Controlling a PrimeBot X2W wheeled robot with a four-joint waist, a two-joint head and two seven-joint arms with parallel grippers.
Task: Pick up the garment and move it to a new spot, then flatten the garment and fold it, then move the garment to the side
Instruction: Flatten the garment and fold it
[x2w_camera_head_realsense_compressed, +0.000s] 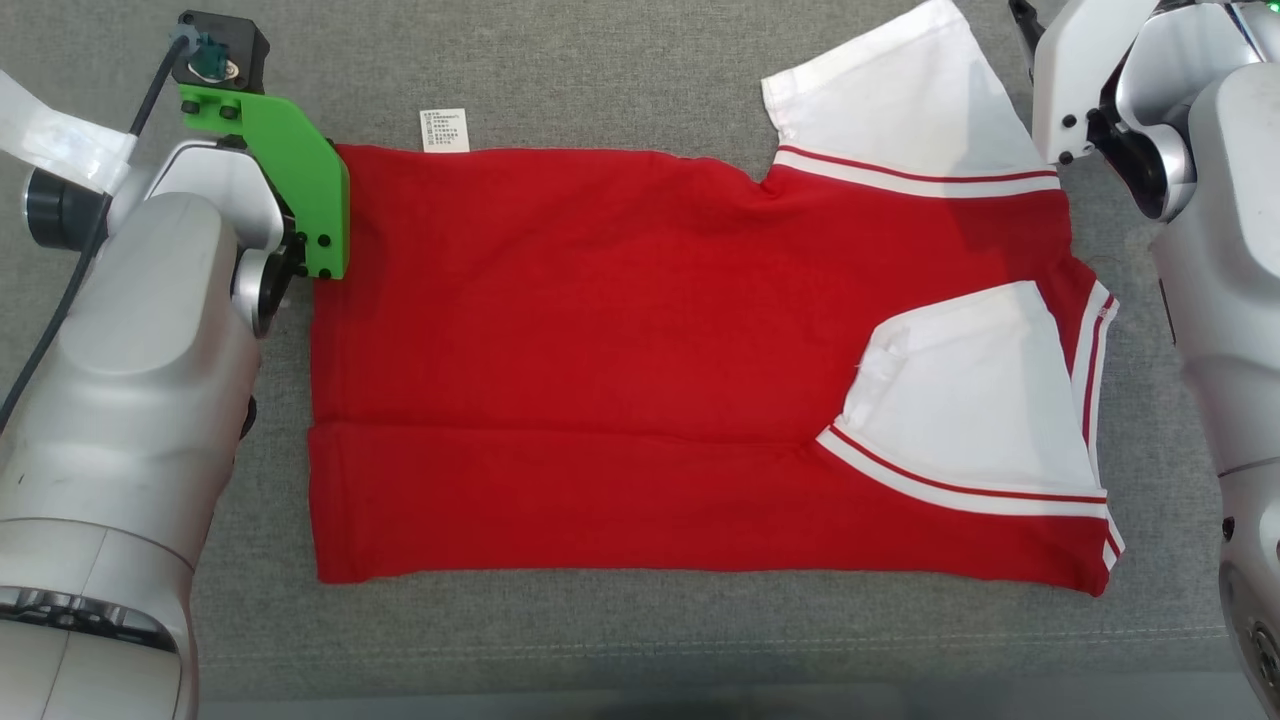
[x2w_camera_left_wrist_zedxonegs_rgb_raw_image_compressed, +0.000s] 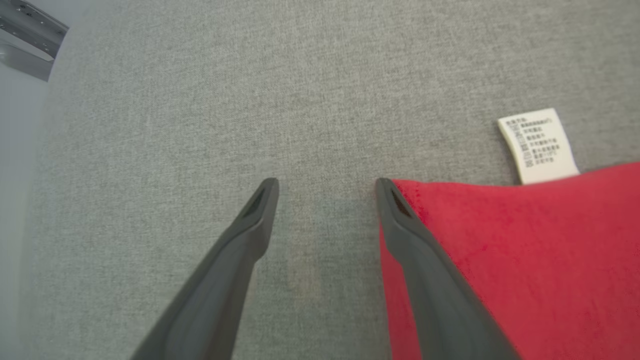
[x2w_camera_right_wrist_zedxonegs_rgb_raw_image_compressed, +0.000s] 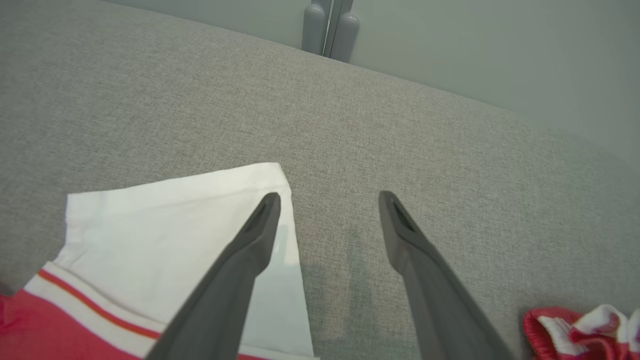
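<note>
Head view: the garment lies flat on the tabletop, likely light and limp. Left wrist view: the left pincer, spread, sits at its hem corner, a sensible hold. Right wrist view: the right pincer, spread, hovers over the sleeve edge.

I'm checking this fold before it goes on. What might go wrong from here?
The left gripper, open, straddles a corner of the shirt: closing there may catch too little cloth. The right gripper, open, sits at the edge of the sleeve: lifting by the sleeve alone could skew the fold.
</note>
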